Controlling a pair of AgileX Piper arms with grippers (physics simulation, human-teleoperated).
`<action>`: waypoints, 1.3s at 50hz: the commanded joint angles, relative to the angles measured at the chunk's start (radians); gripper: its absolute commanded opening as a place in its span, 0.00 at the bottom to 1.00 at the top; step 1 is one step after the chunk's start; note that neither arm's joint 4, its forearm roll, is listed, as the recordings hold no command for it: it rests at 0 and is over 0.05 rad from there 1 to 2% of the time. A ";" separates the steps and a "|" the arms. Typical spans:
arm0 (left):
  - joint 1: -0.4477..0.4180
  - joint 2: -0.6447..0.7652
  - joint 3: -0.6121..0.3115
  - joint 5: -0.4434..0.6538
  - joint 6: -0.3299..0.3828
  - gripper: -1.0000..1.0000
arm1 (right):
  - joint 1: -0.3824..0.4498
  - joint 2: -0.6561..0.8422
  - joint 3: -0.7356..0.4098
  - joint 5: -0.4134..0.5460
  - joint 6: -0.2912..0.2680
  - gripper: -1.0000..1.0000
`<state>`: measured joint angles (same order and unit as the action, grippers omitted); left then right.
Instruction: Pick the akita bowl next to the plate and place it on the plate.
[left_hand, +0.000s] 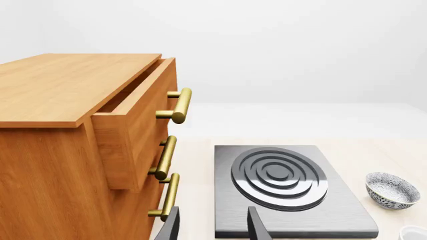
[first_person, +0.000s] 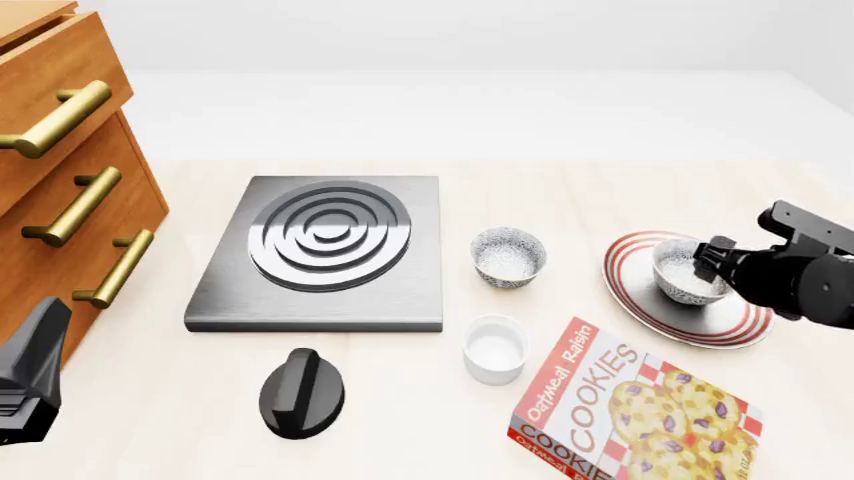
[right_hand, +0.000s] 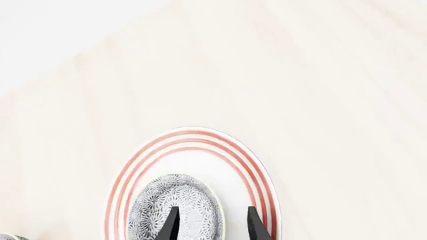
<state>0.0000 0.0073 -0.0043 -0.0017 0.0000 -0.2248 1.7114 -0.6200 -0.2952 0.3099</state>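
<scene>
Sits upright, mouth up, on the plate: the akita bowl. Right fingers straddling its rim in the right wrist view, grip uncertain. Left fingers spread, empty. Second bowl in all three views.

Your right gripper hides the bowl's near rim; whether its jaws pinch that rim, you cannot tell.

A hob sits centre, drawers at nine o'clock, knob, ramekin and cookie box toward six.
</scene>
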 joint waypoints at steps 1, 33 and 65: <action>0.000 0.000 0.000 0.000 0.000 1.00 | -0.002 0.001 -0.001 -0.001 -0.002 1.00; 0.000 0.000 0.000 0.000 0.000 1.00 | -0.012 -0.141 -0.024 0.106 0.040 1.00; 0.000 0.000 0.000 0.000 0.000 1.00 | -0.010 -0.437 0.049 0.137 0.049 1.00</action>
<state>0.0000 0.0073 -0.0043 -0.0017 0.0000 -0.2301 1.3503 -0.5923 -0.1587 0.3583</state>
